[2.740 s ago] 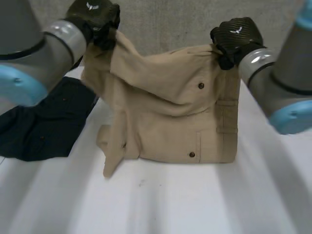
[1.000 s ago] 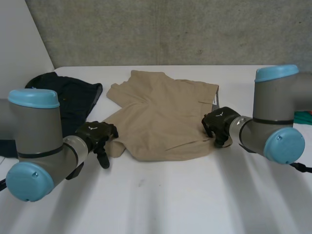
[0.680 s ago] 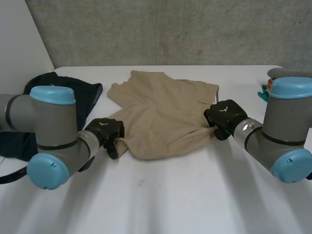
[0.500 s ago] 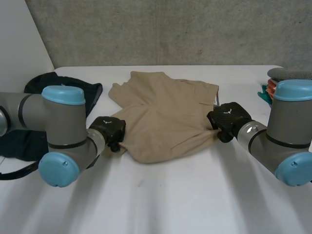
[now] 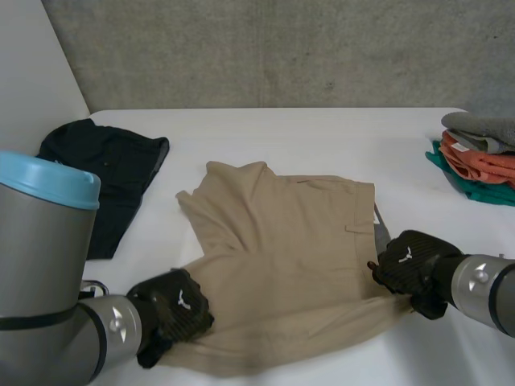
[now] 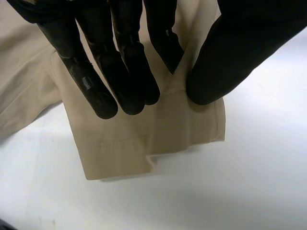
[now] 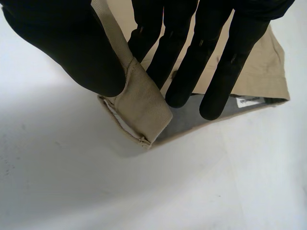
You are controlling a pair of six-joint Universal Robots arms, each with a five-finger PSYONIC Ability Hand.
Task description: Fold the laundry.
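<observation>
Tan shorts [image 5: 282, 241] lie spread out in the middle of the white table [image 5: 322, 137]. My left hand [image 5: 173, 310] grips their near left corner. In the left wrist view the fingers [image 6: 120, 72] and thumb pinch the tan hem [image 6: 158, 139]. My right hand [image 5: 410, 269] grips the near right corner. In the right wrist view the thumb [image 7: 72, 48] and fingers pinch a fold of tan waistband [image 7: 141, 108], with grey lining beneath. Both corners sit just above the table.
A dark navy garment [image 5: 105, 177] lies at the table's left side. A stack of folded clothes [image 5: 479, 157], grey over orange over green, stands at the far right edge. A grey concrete wall runs behind the table.
Both hands have drawn the shorts toward the near edge, and the cloth now lies closer to me. My left hand has closed on the near left corner.
</observation>
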